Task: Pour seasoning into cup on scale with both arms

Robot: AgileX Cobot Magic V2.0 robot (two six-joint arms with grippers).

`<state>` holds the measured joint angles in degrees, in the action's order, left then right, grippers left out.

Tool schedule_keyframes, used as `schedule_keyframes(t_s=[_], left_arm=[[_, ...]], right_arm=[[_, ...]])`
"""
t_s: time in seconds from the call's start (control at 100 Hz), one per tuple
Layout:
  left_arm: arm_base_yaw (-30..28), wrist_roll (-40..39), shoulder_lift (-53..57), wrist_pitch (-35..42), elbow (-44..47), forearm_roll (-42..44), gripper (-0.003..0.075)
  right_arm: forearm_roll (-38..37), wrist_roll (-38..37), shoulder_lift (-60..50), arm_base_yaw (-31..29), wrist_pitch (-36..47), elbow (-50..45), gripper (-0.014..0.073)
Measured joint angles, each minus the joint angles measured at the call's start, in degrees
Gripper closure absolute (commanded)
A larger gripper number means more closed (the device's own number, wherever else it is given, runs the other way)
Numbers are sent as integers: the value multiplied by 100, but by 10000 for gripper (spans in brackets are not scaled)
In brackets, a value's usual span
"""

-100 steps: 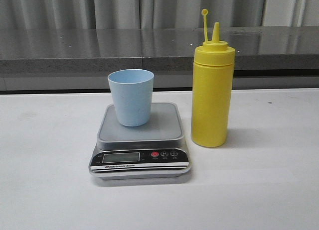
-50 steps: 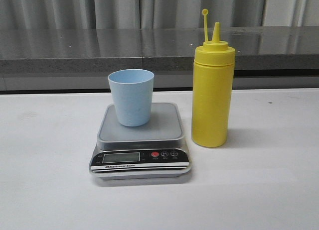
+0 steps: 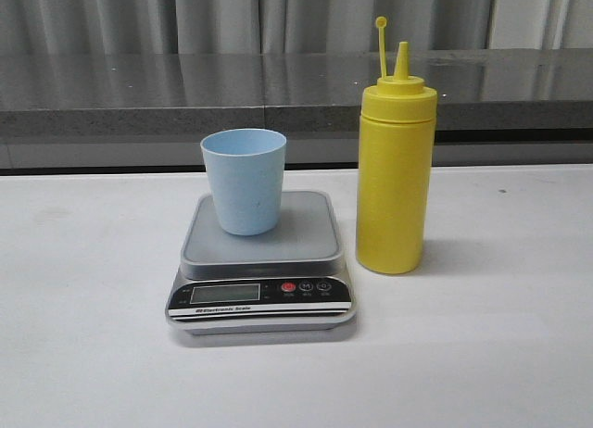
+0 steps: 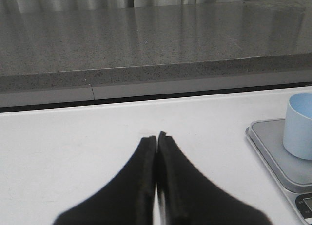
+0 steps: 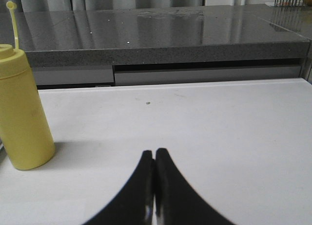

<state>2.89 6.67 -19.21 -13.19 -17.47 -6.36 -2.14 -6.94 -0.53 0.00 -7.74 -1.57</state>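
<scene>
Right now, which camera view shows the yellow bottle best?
The front view: the seasoning bottle stands whole there, from base to nozzle and cap strap, upright beside the scale. The right wrist view shows most of the body, but its edge cuts off one side and the nozzle. The left wrist view does not show it.

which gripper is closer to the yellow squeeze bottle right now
Right, as far as the views show. The right gripper has the yellow squeeze bottle close beside it on the table. The left gripper sees only the cup and scale, no bottle.
</scene>
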Motion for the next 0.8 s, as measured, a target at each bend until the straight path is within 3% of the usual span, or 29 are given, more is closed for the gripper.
schedule_keyframes(t_s=[0.29,0.44,0.64,0.8], left_arm=[[0,-23,35,772,545,131,740],[14,-544,170,1319,1081,636,740],[160,-959,668,1830,1731,1054,740],[169,-1002,1278,1911,1753,1092,740]], right_arm=[[0,0,0,0,0,0,660],[0,0,0,0,0,0,660],[0,0,0,0,0,0,660],[0,0,0,0,0,0,660]])
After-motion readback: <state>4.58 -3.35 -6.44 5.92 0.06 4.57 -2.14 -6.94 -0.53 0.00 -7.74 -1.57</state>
